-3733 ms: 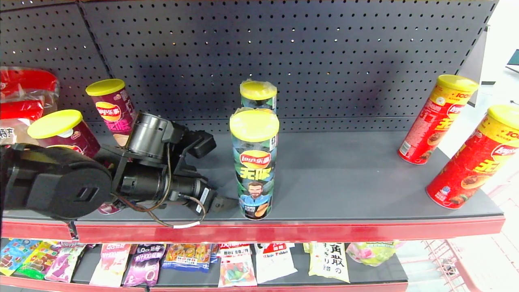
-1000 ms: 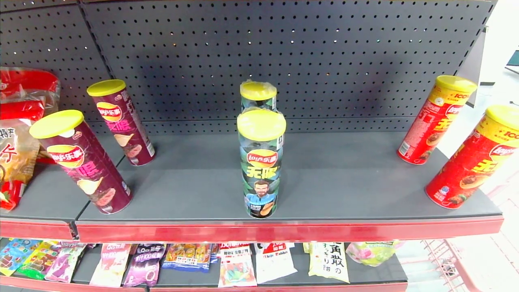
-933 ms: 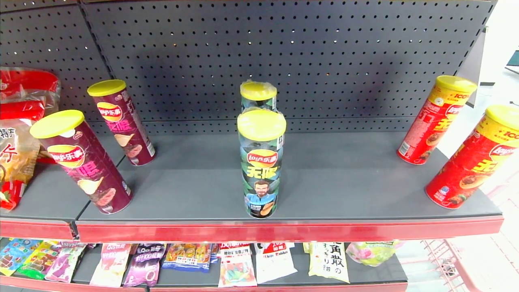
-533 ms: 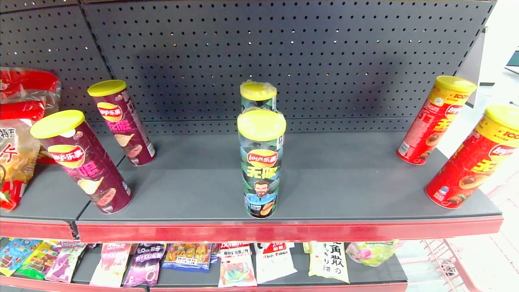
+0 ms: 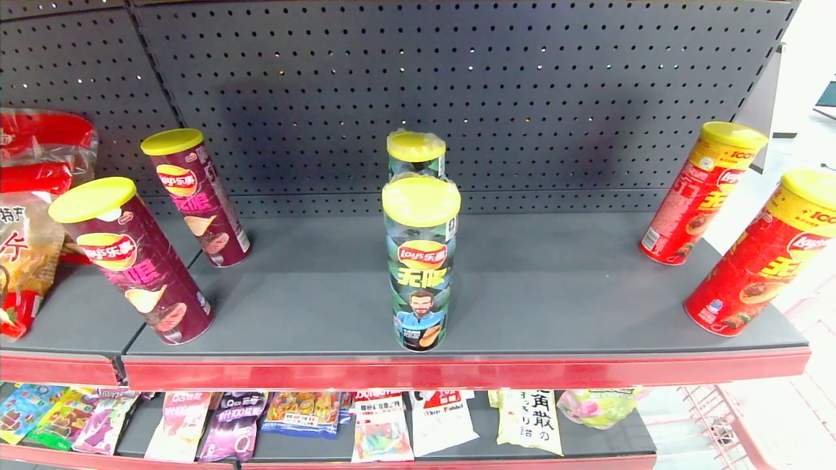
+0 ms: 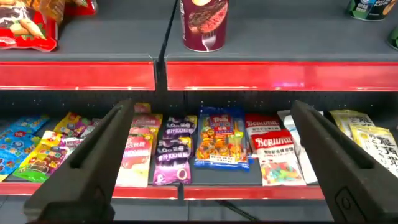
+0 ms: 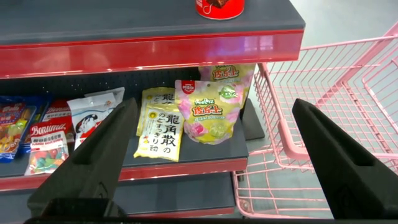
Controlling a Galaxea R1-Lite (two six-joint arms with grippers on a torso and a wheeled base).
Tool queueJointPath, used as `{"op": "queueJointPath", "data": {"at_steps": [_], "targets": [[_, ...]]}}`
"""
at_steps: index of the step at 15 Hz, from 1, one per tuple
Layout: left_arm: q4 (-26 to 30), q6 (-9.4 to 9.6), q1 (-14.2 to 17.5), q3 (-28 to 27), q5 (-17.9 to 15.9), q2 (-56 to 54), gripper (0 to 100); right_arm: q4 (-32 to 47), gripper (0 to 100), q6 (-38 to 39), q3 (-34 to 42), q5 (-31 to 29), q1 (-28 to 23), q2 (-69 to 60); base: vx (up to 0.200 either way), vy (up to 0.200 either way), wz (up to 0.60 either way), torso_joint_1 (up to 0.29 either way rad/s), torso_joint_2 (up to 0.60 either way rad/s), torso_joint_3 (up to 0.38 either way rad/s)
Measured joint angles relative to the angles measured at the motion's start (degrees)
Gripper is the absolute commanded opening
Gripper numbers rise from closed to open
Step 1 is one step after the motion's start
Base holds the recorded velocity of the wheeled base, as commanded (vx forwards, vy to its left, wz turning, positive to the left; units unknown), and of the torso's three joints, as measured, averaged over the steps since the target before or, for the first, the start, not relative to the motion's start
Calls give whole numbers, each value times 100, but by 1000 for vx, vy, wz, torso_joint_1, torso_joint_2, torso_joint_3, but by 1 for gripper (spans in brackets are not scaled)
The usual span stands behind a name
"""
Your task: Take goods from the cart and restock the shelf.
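On the shelf point(image 5: 555, 287), front centre: green can point(image 5: 421, 261), upright, near the red front lip. Taken as reference.
- Second green can point(image 5: 416, 153) directly behind the reference, nearer the pegboard.
- Two purple cans to its left, one at the front point(image 5: 130, 261) and one further back point(image 5: 196, 196). Both stand apart from it.
- Two red cans to its right, one at the back point(image 5: 702, 192) and one at the front by the shelf end point(image 5: 761, 254). Both well apart from it.
- Snack bags point(image 5: 385, 431) on the lower shelf, beneath the reference.
- Pink cart point(image 7: 336, 112) lower than the reference and off to its right, past the shelf end.
- Left pincer point(image 6: 211, 115): spread wide, nothing between its fingers. It sits below and left of the reference, facing the snack bags.
- Right pincer point(image 7: 214, 109): spread wide, nothing between its fingers. It sits below and right of the reference, by the cart.
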Motion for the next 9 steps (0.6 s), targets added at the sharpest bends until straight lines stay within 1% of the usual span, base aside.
{"op": "queueJointPath", "data": {"at_steps": [4, 7, 8, 9], "targets": [[1, 0, 9, 4, -5, -32, 100, 10, 100, -232, -12, -5, 166, 13, 0, 0, 0, 0, 0, 0], [4, -5, 6, 4, -5, -38, 100, -21, 100, -234, -20, 89, 246, -2, 0, 0, 0, 0, 0, 0], [4, -5, 6, 4, -6, -38, 100, -38, 100, -145, -144, 195, 282, 26, 0, 0, 0, 0, 0, 0], [4, -5, 6, 4, -6, -38, 100, -29, 100, -13, -430, 268, 328, 146, 0, 0, 0, 0, 0, 0]]}}
